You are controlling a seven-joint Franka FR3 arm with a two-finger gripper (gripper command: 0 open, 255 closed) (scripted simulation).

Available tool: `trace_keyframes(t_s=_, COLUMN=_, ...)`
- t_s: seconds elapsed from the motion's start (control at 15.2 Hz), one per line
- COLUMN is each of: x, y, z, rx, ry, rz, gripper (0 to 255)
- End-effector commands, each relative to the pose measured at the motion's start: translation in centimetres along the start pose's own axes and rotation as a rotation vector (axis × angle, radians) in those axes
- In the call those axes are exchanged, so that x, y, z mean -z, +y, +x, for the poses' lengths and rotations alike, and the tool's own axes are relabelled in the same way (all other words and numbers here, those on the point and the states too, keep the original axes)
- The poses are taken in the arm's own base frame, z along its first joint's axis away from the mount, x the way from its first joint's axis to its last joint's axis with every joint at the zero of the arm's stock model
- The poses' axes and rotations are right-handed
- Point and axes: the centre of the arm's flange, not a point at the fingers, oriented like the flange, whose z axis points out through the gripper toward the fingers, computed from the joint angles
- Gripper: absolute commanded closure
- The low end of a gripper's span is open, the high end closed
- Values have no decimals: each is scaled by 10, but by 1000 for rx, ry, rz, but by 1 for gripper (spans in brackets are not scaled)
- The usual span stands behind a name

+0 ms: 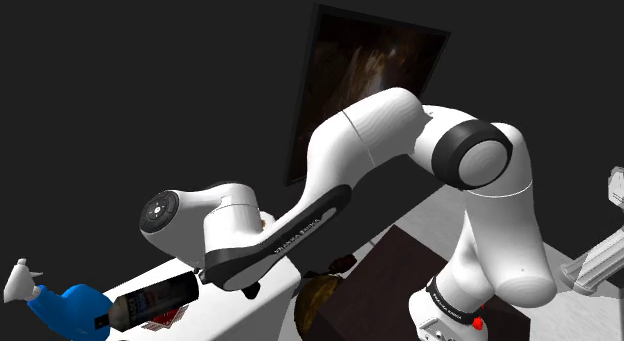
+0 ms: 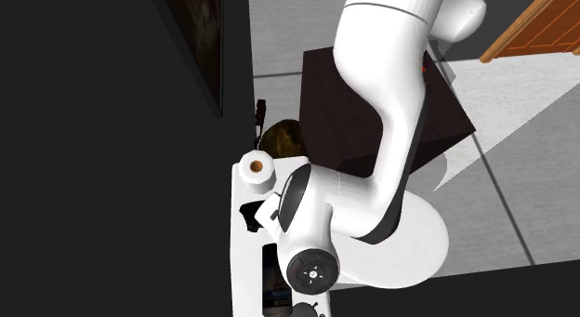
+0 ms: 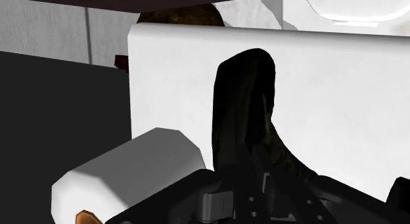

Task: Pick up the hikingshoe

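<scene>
The hiking shoe [image 3: 244, 111] is dark, almost black with an olive tint. It lies on the white table [image 3: 341, 91] straight ahead of my gripper [image 3: 263, 198], and its near end runs in among the gripper's black parts at the wrist view's lower edge. Whether the shoe is clasped is hidden. In the second exterior view a dark shape [image 2: 248, 216] shows beside the white wrist on the table [image 2: 240, 269]. In the shoulder view the forearm covers the hand.
A white paper roll [image 3: 128, 177] [image 2: 254, 166] lies close beside the shoe. A blue spray bottle [image 1: 62, 309] and a dark labelled cylinder are at the table's far end. A brown round object [image 2: 283, 138] sits between table and dark stand [image 2: 372, 101].
</scene>
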Motion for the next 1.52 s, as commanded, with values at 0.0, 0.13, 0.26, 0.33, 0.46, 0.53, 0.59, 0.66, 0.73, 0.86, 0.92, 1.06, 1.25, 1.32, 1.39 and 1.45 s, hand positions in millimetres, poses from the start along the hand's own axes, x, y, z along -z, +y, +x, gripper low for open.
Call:
trace_keyframes(t_s=0.0, x=9, y=4, z=1, rx=0, ry=0, rz=-1, gripper=255)
trace_keyframes(t_s=0.13, x=5, y=3, z=1, rx=0, ry=0, rz=0, gripper=0)
trace_keyframes(t_s=0.26, x=-8, y=43, z=-41, rx=106, ry=135, rz=197, gripper=0)
trace_keyframes(t_s=0.33, x=-10, y=47, z=-44, rx=114, ry=146, rz=213, gripper=0)
trace_keyframes(t_s=0.46, x=-20, y=42, z=-45, rx=114, ry=146, rz=213, gripper=0)
trace_keyframes(t_s=0.53, x=-24, y=40, z=-45, rx=114, ry=146, rz=213, gripper=0)
trace_keyframes(t_s=0.59, x=-29, y=38, z=-45, rx=114, ry=146, rz=213, gripper=0)
trace_keyframes(t_s=0.66, x=-34, y=36, z=-46, rx=114, ry=146, rz=213, gripper=0)
trace_keyframes(t_s=0.73, x=-39, y=33, z=-46, rx=114, ry=146, rz=213, gripper=0)
trace_keyframes(t_s=0.86, x=-46, y=30, z=-46, rx=114, ry=146, rz=213, gripper=0)
trace_keyframes(t_s=0.92, x=-46, y=30, z=-46, rx=114, ry=146, rz=213, gripper=0)
trace_keyframes(t_s=1.06, x=-46, y=30, z=-46, rx=114, ry=146, rz=213, gripper=255)
trace_keyframes(t_s=1.25, x=-46, y=30, z=-46, rx=114, ry=146, rz=213, gripper=255)
trace_keyframes(t_s=1.32, x=-46, y=30, z=-46, rx=114, ry=146, rz=213, gripper=255)
trace_keyframes(t_s=1.39, x=-46, y=30, z=-46, rx=114, ry=146, rz=213, gripper=255)
trace_keyframes(t_s=1.45, x=-46, y=30, z=-46, rx=114, ry=146, rz=213, gripper=255)
